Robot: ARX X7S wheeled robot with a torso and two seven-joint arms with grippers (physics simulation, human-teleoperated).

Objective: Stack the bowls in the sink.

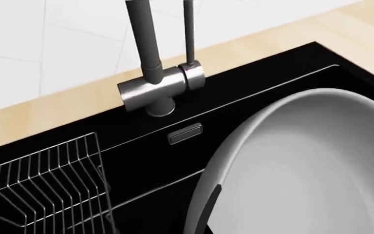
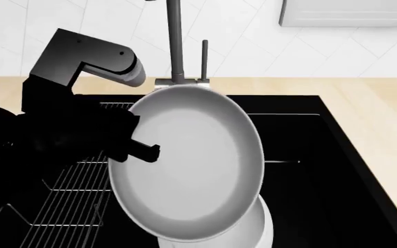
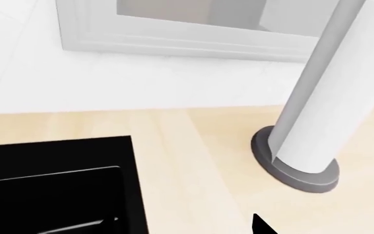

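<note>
White tiled wall (image 2: pixel 309 51) and a pale wood counter (image 2: pixel 371 119) frame a black sink (image 2: pixel 309 155), where the left gripper (image 2: pixel 140 150) grips the grey bowl (image 2: pixel 184 165) by its rim and holds it up over the basin. One dark finger (image 2: pixel 147 150) lies across the rim's inner edge in the head view; the left wrist view shows a dark finger (image 1: pixel 206 209) pressed against the same rim. The bowl is wide and shallow, matte, with a smooth plain interior shading from pale grey to near white, and it is tilted so its opening faces the head camera. Just below it, partly hidden, the white bowl (image 2: pixel 257 230) shows only a glossy curved edge low in the sink (whether the two touch cannot be told from here). Behind the grey bowl stands the steel faucet (image 2: pixel 176 46), its base on the sink's back ledge. A wire rack (image 2: pixel 74 206) sits in the sink's left part. The right gripper is barely seen: only two dark fingertips (image 3: pixel 262 225), set well apart, near a white post (image 3: pixel 323 97) on a grey round base, so its jaws are open.
</note>
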